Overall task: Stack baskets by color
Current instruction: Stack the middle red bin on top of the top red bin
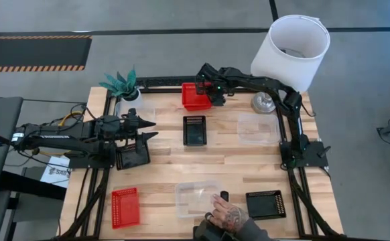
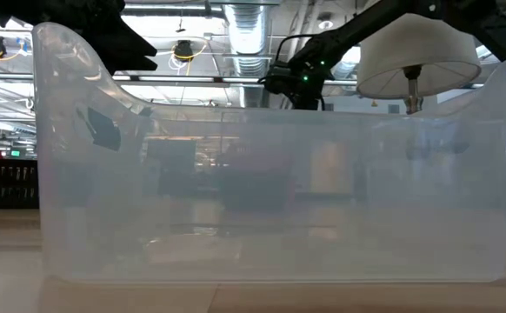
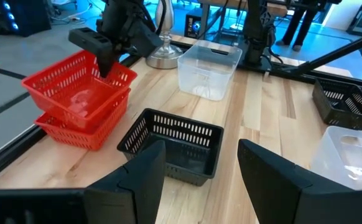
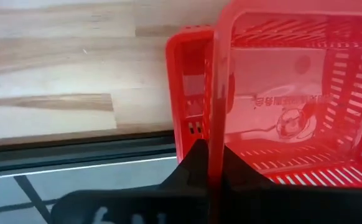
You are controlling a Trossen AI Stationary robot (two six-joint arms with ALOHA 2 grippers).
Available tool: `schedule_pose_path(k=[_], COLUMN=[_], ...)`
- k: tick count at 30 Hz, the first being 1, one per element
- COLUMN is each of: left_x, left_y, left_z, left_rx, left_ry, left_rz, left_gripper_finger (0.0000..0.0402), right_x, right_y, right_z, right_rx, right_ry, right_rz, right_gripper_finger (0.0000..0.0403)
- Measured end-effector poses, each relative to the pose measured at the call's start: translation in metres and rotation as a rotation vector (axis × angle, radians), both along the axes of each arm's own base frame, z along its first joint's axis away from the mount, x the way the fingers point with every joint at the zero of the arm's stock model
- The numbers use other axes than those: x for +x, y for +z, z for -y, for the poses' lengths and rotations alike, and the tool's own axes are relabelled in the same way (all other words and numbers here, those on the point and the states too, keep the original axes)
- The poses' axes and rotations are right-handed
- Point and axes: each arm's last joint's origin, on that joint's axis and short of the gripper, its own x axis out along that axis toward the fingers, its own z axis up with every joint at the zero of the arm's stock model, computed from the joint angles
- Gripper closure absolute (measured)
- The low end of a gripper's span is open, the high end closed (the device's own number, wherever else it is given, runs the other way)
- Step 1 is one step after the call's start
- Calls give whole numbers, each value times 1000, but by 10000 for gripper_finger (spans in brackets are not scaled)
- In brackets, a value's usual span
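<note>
I see my right gripper (image 1: 208,94) clamped on the rim of a red basket (image 3: 81,87), nested tilted on a second red basket (image 3: 75,127) at the table's far edge. My left gripper (image 1: 151,128) hovers with fingers apart above a black basket (image 1: 133,155).

Open tabletop (image 1: 168,167) surrounds the central black basket (image 1: 194,130); a person's hand (image 1: 227,215) blocks the near-edge clear basket (image 1: 195,197).
</note>
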Motion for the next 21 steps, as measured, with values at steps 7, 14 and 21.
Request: schedule_pose_path(k=[7,14,21], left_x=[0,0,0], left_y=[0,0,0], left_z=[0,0,0], left_rx=[0,0,0], left_ry=[0,0,0], left_rz=[0,-1,-1], left_gripper_finger=[212,212,212], right_x=[3,1,2], right_y=[0,0,0], right_z=[-3,-3,-3], right_rx=[14,19,14], right_ry=[-43,-37,-21], right_rz=[31,15,10], right_gripper_finger=[373,368,374])
